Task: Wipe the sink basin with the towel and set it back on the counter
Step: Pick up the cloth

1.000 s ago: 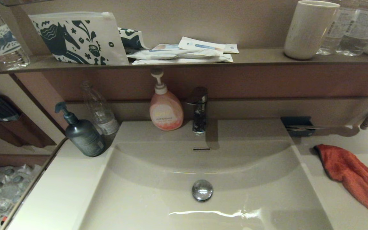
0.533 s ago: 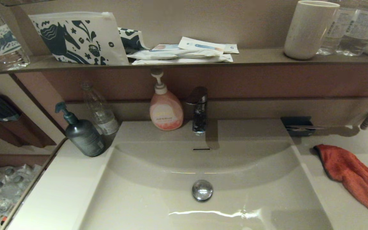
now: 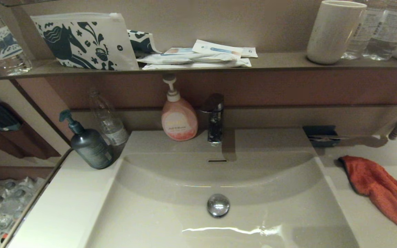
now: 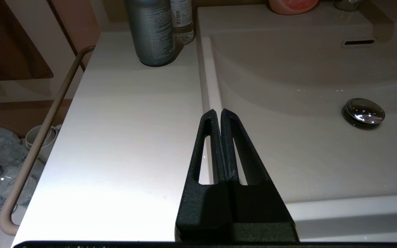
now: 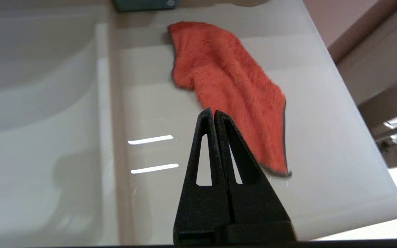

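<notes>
Head view: a small orange-red terry towel (image 3: 384,193) with a dark stitched edge lies flat and slightly rumpled on the glossy off-white tabletop (image 3: 374,220) to the right of the sink, stretched out slantwise, its far end nearest the basin's back corner. Just left of it is the wide rectangular off-white sink basin (image 3: 171,220), with a curved back wall, a round chrome drain plug (image 3: 218,205) and a small overflow slot (image 3: 217,160).

In the right wrist view, the right gripper (image 5: 214,115) hovers above the bare tabletop beside the near part of the towel, its black jaws pressed together and holding nothing (no contact with the cloth). In the left wrist view, the left gripper (image 4: 217,115) sits over the basin's left rim, jaws likewise closed and empty.

Behind the basin stand a chrome faucet (image 3: 214,119) and a pink pump soap bottle (image 3: 179,119); a dark grey-green pump bottle (image 3: 90,146) and a clear plastic bottle (image 3: 108,119) stand at the back left corner. A dark brown shelf (image 3: 281,62) above carries a white pouch printed with a dark horse (image 3: 81,41), flat sachets (image 3: 198,55) and a white cup (image 3: 334,31).
</notes>
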Robot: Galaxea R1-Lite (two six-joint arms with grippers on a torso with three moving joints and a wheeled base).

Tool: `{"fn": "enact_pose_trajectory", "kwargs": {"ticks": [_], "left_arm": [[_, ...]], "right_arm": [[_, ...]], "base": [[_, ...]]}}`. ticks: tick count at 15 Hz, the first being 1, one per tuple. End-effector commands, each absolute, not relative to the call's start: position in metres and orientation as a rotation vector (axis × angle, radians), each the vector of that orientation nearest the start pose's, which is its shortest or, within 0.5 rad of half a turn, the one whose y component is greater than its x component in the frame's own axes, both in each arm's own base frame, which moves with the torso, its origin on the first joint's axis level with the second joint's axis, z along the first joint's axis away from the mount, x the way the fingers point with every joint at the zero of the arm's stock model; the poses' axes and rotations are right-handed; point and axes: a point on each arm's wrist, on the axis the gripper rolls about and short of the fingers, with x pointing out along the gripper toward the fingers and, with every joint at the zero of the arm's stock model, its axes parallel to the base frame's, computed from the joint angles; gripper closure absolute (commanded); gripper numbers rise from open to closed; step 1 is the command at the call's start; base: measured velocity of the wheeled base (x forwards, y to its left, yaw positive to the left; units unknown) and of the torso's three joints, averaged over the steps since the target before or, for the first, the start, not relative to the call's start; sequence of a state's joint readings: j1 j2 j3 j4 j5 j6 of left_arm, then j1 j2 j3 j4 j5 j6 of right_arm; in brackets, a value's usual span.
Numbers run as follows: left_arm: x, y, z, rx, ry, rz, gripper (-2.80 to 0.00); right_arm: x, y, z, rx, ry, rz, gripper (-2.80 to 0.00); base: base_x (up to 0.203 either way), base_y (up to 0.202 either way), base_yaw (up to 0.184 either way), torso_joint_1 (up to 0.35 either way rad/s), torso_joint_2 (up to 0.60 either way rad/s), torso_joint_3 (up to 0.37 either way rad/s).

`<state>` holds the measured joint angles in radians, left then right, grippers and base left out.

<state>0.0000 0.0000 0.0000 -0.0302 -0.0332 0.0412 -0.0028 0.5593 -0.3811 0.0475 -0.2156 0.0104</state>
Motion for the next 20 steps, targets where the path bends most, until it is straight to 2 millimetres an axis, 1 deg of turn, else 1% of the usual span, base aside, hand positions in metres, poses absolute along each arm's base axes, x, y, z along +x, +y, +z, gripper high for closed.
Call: {"fn": "enact_pose_trajectory", "kwargs": {"ticks": [1, 3, 4, 7, 9, 11, 13, 15, 18, 20], "left_arm": [[-0.023, -0.001, 0.079, 0.042, -0.03, -0.033, 0.0], [-0.023, -0.001, 0.079, 0.042, -0.03, -0.033, 0.0], [-0.023, -0.001, 0.079, 0.042, -0.03, -0.033, 0.0], [-0.023, -0.001, 0.079, 0.042, -0.03, -0.033, 0.0], [-0.023, -0.001, 0.079, 0.042, -0.03, -0.033, 0.0], [-0.023, -0.001, 0.079, 0.042, -0.03, -0.033, 0.0], [-0.023, -0.001, 0.079, 0.042, -0.03, -0.033, 0.0], [-0.023, -0.001, 0.079, 0.042, -0.03, -0.033, 0.0], [-0.023, -0.001, 0.079, 0.042, -0.03, -0.033, 0.0], [-0.023, -0.001, 0.079, 0.042, -0.03, -0.033, 0.0]], "right_arm": [[0.063, -0.006, 0.181, -0.025, 0.335, -0.232, 0.0], [0.085, -0.009, 0.186, -0.032, 0.357, -0.272, 0.0], [0.095, -0.014, 0.185, -0.046, 0.394, -0.314, 0.0], [0.122, -0.033, 0.17, -0.066, 0.543, -0.426, 0.0], [0.126, -0.048, 0.157, -0.134, 0.649, -0.466, 0.0], [0.125, -0.053, 0.152, -0.205, 0.693, -0.436, 0.0], [0.131, -0.061, 0.148, -0.249, 0.743, -0.435, 0.0], [0.144, -0.071, 0.145, -0.258, 0.741, -0.455, 0.0], [0.172, -0.09, 0.132, -0.277, 0.731, -0.473, 0.0], [0.183, -0.093, 0.136, -0.273, 0.679, -0.383, 0.0]], "base": [[0.0, 0.0, 0.0, 0.0, 0.0, 0.0], [0.0, 0.0, 0.0, 0.0, 0.0, 0.0], [0.0, 0.0, 0.0, 0.0, 0.0, 0.0], [0.0, 0.0, 0.0, 0.0, 0.0, 0.0], [0.0, 0.0, 0.0, 0.0, 0.0, 0.0], [0.0, 0.0, 0.0, 0.0, 0.0, 0.0], [0.0, 0.0, 0.0, 0.0, 0.0, 0.0], [0.0, 0.0, 0.0, 0.0, 0.0, 0.0], [0.0, 0.0, 0.0, 0.0, 0.0, 0.0], [0.0, 0.0, 0.0, 0.0, 0.0, 0.0]]}}
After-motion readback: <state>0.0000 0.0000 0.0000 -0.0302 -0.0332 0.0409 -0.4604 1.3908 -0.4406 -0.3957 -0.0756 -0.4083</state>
